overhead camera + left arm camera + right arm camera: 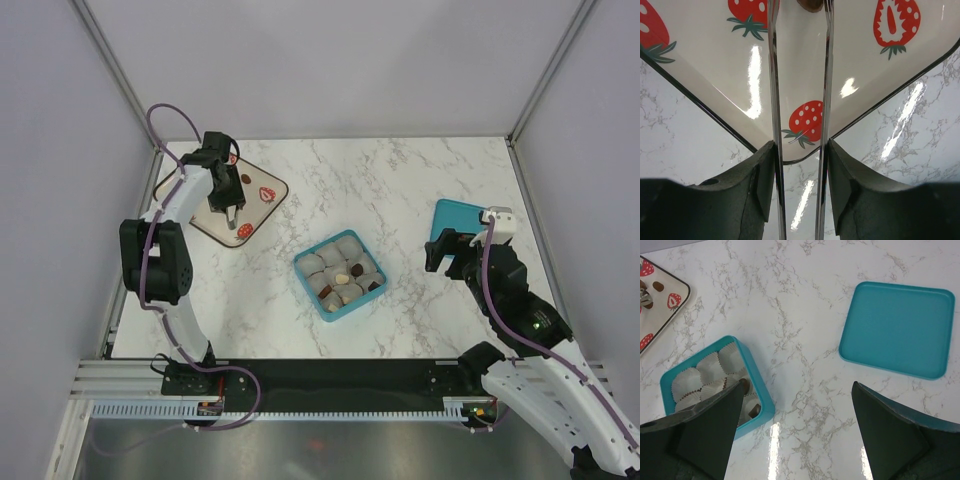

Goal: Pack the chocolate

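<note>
Straddles a brown chocolate (810, 4) on the far-left tray (250, 212) with the left hand (799, 15) half-spread; not yet pinched. Best to close gently, lift straight, carry right to a free cup (330, 258) in the box (305, 270). Holds the right hand (797, 390) wide open, empty. Glossy marble worktop (400, 180), white walls (350, 60).

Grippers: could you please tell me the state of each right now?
Left gripper: holds nothing.
Right gripper: open, empty.

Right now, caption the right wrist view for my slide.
Open right fingers over marble table, between teal box and lid.
</note>
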`<state>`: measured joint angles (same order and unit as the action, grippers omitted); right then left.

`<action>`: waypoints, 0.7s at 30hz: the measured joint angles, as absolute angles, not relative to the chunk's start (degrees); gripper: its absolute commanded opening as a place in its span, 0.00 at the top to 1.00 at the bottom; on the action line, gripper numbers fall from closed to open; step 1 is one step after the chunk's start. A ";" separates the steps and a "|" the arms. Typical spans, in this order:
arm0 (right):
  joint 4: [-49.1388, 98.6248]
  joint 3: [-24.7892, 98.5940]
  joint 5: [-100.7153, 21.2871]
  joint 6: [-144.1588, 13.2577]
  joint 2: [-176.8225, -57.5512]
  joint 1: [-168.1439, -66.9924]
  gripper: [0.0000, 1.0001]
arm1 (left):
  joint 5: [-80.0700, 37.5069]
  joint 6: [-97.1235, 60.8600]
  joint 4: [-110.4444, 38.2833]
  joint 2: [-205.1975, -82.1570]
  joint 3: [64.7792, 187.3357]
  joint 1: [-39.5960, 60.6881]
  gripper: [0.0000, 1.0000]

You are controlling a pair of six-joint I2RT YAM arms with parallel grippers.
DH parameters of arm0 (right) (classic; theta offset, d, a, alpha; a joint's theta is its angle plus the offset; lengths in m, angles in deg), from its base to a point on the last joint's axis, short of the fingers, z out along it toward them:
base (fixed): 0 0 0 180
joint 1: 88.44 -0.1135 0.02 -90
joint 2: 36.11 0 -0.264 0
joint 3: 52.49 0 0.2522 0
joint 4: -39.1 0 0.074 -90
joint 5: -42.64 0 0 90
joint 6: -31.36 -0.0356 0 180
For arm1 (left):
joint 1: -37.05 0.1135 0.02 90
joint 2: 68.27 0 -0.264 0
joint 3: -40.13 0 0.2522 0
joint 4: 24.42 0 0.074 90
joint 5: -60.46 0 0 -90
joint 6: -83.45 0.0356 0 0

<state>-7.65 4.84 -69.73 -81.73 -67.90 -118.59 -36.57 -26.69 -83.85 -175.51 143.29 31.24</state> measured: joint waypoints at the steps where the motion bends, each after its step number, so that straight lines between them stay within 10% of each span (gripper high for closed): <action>1: -7.68 4.84 -69.73 -81.73 -67.85 -118.59 0.02 | -36.53 -26.69 -83.85 -175.75 143.29 31.29 0.50; 21: -7.65 4.84 -69.68 -81.99 -67.70 -118.59 0.03 | -34.95 -26.61 -86.41 -173.02 141.63 31.35 0.65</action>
